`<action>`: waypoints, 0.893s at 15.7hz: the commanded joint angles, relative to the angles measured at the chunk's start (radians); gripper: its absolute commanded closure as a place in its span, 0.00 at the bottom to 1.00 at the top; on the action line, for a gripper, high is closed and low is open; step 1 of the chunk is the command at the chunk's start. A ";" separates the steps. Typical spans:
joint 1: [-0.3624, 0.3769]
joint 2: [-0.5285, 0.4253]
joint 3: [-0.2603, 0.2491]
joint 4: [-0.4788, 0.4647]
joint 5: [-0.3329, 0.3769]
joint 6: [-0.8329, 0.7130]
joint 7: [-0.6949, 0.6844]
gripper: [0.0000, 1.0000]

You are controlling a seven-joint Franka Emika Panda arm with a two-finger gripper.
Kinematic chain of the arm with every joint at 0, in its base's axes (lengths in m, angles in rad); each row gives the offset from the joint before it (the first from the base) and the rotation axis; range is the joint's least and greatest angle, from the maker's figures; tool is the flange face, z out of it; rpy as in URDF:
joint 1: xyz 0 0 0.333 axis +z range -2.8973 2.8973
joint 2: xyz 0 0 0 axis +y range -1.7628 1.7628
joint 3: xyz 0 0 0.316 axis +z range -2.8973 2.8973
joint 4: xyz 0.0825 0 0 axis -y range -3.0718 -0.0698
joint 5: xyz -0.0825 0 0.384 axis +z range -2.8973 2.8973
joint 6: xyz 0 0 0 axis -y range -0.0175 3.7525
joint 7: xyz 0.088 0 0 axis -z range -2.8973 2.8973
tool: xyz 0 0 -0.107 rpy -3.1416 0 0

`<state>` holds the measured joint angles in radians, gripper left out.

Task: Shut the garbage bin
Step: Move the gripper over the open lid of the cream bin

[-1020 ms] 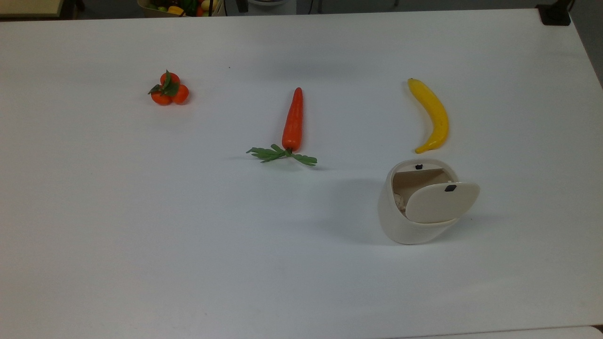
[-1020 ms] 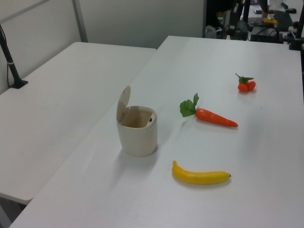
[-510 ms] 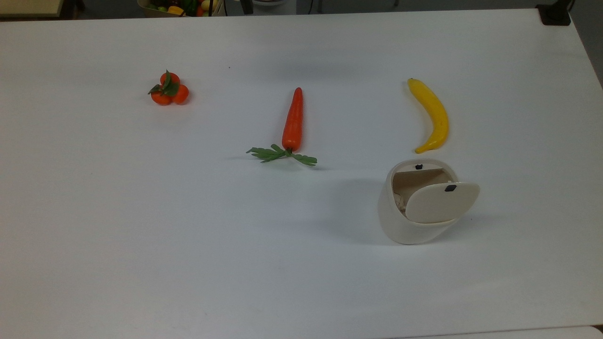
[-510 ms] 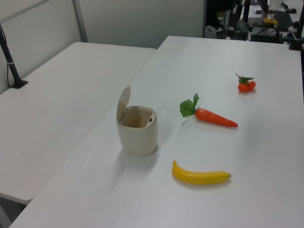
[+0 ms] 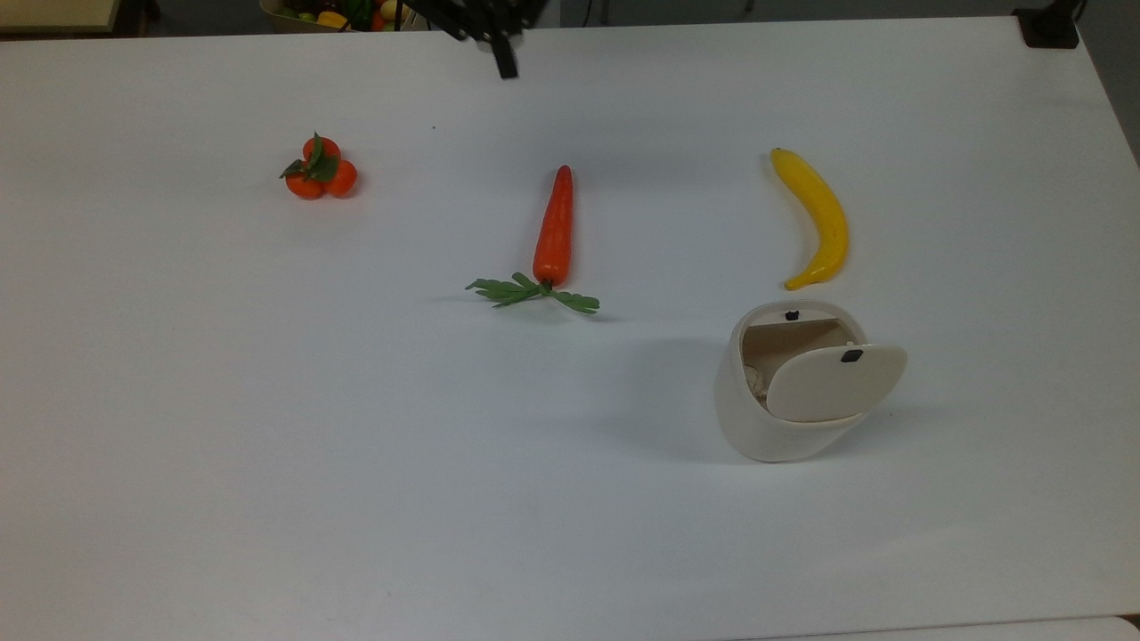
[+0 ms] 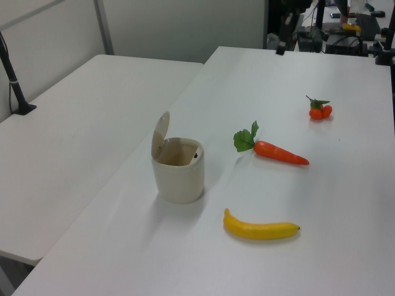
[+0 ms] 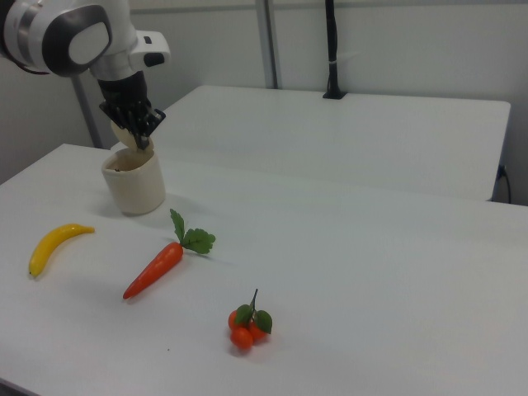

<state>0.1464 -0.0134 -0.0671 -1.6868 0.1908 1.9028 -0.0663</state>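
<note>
The bin [image 5: 784,392] stands on the table [image 5: 267,445], right of the top view's centre and a little below the middle, with its lid [image 5: 833,383] swung up on its hinge and standing nearly upright, so the task is not yet done. It looks like thin, light plastic: smooth, fairly stiff, and likely to slide or tip under a sideways push. No grasp seems needed; a gentle downward press on the lid's upper edge, near the black tab [image 5: 852,355], should fold it shut.

The banana [image 5: 815,218] lies just beyond the bin toward the top view's upper edge, the carrot [image 5: 552,227] near the table's middle, and the small tomatoes well apart toward the top view's left.

The gripper [image 5: 504,55] hangs over the top view's upper edge, far from the bin, its body cut off by the frame. Its fingers are shut. In the right view it overlaps the lid, hiding it. The bin's inside is mostly shadowed.
</note>
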 commanded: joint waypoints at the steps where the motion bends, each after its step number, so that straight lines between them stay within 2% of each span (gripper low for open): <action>1: 0.004 0.009 0.072 -0.001 0.010 0.140 0.080 0.98; 3: 0.007 0.038 0.090 0.028 -0.001 0.208 0.098 0.99; 8: 0.062 0.209 0.096 0.220 -0.005 0.284 0.178 1.00; 14: 0.119 0.317 0.096 0.246 -0.045 0.525 0.247 1.00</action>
<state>0.2454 0.2437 0.0328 -1.4763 0.1685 2.3414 0.1435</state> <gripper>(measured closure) 0.991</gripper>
